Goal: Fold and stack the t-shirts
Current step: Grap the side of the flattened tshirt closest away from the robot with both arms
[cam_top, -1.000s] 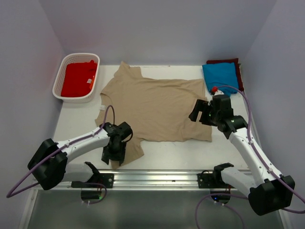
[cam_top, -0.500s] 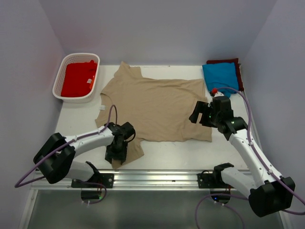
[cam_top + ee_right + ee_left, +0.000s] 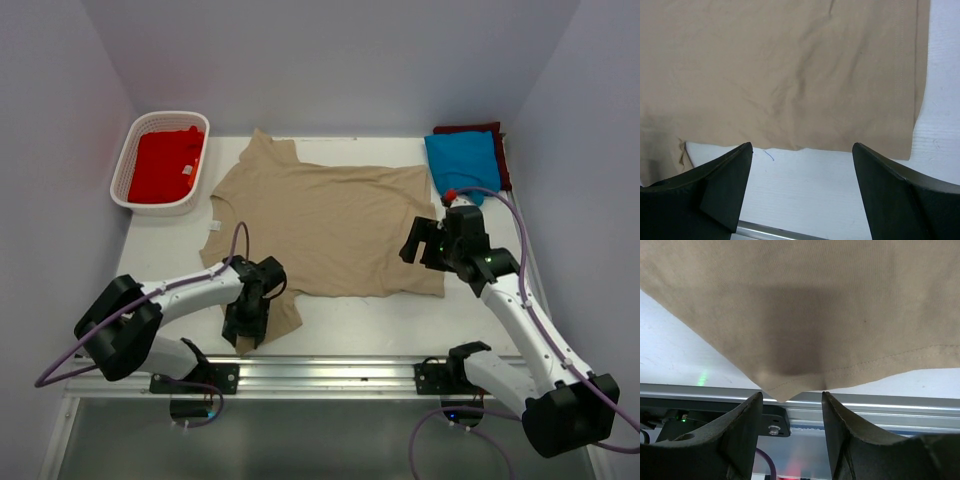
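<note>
While left end effector [image 3: 790,402] and right end effector [image 3: 801,150] spread over tan t-shirt [image 3: 330,225], red t-shirt [image 3: 163,165] inside basket [image 3: 158,207].

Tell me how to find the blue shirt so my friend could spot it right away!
Look at the white table and go to its far right corner, past the big spread-out tan t-shirt. There a folded bright blue t-shirt lies on a dark maroon one; it is the only blue thing there.
</note>
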Action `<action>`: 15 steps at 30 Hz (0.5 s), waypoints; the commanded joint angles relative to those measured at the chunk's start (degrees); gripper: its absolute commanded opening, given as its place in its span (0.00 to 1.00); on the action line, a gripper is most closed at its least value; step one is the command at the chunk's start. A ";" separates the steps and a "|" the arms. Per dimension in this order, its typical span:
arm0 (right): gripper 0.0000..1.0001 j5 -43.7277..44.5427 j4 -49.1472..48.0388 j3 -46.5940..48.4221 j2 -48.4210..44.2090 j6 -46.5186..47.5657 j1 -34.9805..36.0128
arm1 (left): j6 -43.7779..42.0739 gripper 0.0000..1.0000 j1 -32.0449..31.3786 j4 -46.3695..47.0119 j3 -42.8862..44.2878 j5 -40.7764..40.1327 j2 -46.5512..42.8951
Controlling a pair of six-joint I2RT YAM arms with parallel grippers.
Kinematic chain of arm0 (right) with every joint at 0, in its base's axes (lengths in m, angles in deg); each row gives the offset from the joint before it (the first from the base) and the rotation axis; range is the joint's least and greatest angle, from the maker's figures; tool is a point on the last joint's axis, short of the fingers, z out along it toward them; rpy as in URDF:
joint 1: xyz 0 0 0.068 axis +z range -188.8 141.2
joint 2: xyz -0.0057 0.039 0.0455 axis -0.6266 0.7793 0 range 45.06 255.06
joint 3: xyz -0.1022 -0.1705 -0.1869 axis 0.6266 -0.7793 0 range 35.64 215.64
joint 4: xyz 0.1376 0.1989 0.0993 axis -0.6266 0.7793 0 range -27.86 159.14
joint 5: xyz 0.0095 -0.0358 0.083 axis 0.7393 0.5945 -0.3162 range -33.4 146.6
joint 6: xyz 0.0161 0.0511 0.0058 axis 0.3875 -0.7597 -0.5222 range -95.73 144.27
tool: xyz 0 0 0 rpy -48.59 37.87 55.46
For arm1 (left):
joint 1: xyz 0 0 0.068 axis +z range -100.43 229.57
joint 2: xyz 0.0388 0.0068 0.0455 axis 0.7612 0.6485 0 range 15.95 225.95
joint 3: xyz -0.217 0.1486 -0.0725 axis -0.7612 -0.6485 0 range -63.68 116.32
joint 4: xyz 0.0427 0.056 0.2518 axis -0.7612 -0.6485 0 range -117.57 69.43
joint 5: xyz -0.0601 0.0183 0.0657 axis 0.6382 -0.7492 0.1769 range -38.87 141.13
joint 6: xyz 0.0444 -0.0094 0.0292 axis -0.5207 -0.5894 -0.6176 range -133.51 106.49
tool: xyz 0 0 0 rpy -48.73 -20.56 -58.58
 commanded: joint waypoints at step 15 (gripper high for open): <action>0.83 1.43 0.20 -1.08 -3.30 0.53 -0.07 | -2.39 0.40 -0.57 -0.23 0.79 0.69 5.66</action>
